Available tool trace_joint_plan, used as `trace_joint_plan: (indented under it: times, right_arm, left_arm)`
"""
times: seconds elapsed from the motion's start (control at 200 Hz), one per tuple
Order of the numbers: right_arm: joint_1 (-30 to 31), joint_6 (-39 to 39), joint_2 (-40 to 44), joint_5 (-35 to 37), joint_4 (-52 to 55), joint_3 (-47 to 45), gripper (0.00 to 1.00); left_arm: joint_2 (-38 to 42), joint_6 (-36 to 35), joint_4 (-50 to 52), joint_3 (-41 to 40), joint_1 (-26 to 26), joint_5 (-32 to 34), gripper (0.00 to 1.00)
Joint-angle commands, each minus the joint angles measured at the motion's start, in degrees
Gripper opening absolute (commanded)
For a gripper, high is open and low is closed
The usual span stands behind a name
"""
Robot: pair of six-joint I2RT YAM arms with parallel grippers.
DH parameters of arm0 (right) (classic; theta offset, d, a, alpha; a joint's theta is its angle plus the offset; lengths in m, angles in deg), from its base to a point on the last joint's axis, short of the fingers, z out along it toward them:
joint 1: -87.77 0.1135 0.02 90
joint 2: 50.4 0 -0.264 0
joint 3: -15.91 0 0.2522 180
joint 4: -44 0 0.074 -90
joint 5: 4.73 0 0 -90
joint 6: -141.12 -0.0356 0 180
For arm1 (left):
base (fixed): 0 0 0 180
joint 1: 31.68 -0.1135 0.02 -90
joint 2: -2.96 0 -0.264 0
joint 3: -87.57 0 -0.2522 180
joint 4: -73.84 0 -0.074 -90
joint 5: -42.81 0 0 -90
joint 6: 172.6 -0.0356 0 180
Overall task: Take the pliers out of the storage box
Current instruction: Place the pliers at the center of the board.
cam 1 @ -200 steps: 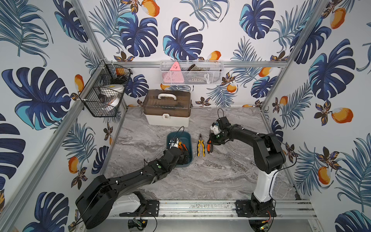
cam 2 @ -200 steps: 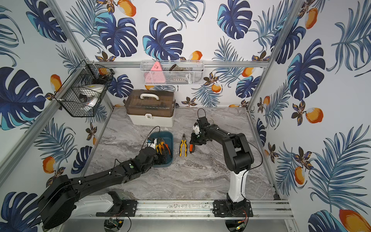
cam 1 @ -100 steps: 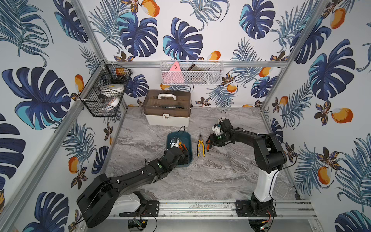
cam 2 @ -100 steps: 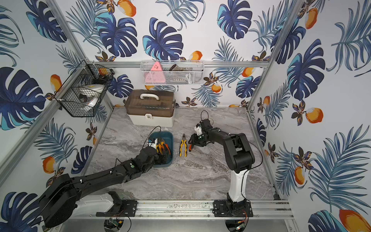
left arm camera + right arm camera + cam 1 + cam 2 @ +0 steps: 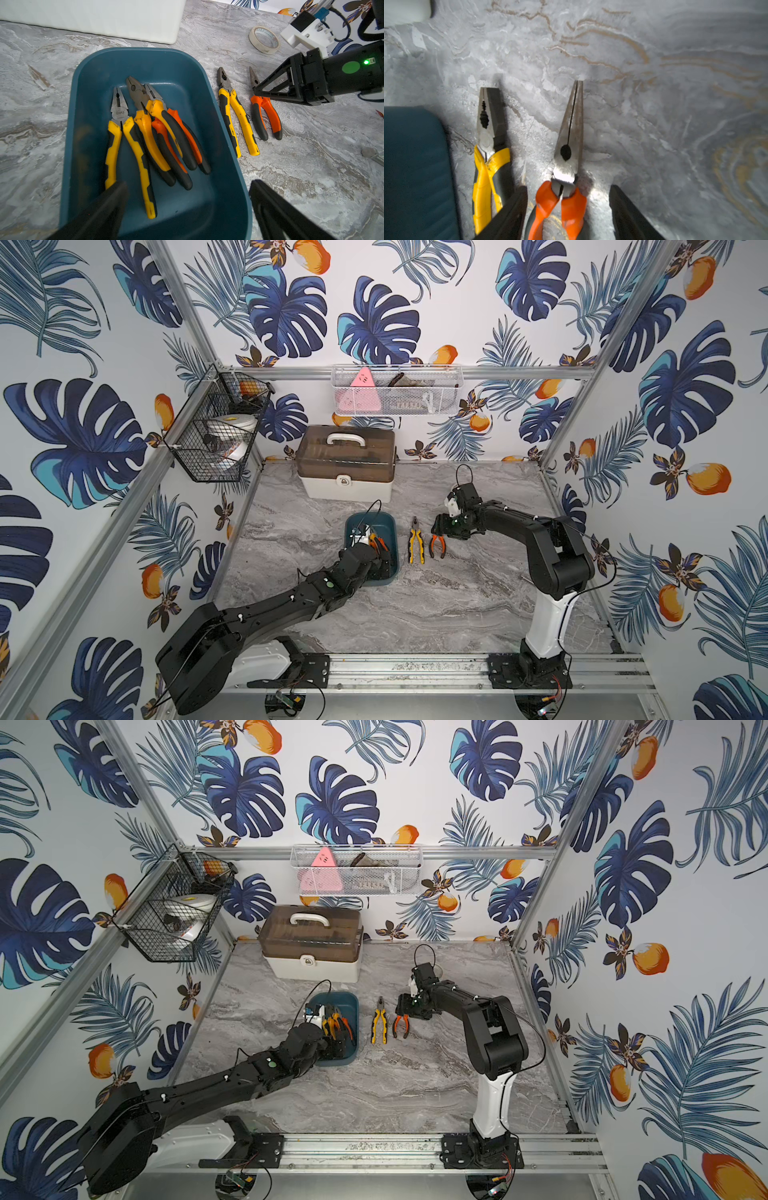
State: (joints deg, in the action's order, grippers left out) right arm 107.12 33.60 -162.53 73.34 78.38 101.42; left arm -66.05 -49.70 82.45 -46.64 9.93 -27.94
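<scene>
1. The right gripper (image 5: 568, 190) is sitting lower than a second ago, and its jaws, pressed together then, are now standing apart. The orange-handled pliers (image 5: 569, 133) are lying released on the table (image 5: 457, 605).
2. Its fingers are straddling the orange handles.
3. The yellow-handled pliers (image 5: 415, 545) are lying between those and the storage box (image 5: 166, 68).
4. Inside the box, three more pliers (image 5: 145, 128) are resting in a pile.
5. The left gripper (image 5: 188, 184) is hovering spread wide over the box, gripping nothing.

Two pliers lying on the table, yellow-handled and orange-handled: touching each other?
Apart. Left wrist view: bare marble runs between the yellow-handled pliers and the orange-handled pliers, full length.
</scene>
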Motion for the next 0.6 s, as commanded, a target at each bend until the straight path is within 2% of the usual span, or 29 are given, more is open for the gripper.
trace_joint_plan:
  times: [0.0, 0.36, 0.595]
  right_arm:
    - [1.14, -0.94, -0.86, 5.10, 5.74, -0.07, 0.60]
    - [6.44, -3.28, -1.99, 10.20, 5.79, -0.18, 0.52]
    - [7.52, -4.94, -0.01, 9.61, 4.25, -1.70, 0.48]
  left_arm:
    - [-0.06, -0.91, -0.22, 0.09, -0.11, 0.27, 0.99]
    - [-0.34, -0.85, 0.17, 0.22, -0.05, 0.50, 0.99]
    - [-0.63, -0.83, 0.55, 0.49, -0.11, 0.35, 0.99]
